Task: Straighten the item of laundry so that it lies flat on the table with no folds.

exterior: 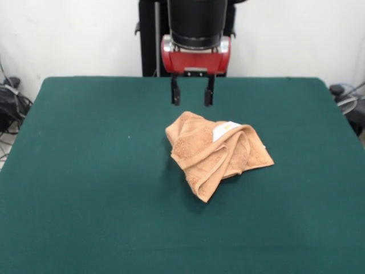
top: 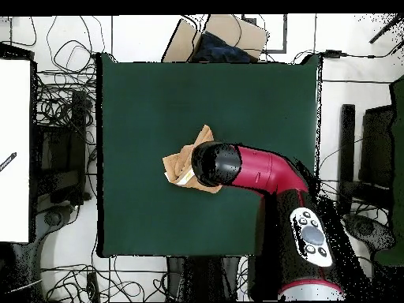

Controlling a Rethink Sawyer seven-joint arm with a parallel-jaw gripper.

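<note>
The peach-orange towel (exterior: 217, 149) lies crumpled and folded over itself near the middle of the green table (exterior: 85, 188), with a white tag (exterior: 225, 130) showing on its far side. My gripper (exterior: 193, 98) hangs open and empty high above the towel, with its two black fingers apart. In the overhead view the arm's head (top: 216, 163) covers the towel's right part, and the rest shows.
The robot pedestal (exterior: 154, 40) stands at the table's far edge. Cables and equipment (top: 59, 142) lie on the floor around the table. A cardboard box (top: 213, 38) sits beyond the table's edge opposite the robot.
</note>
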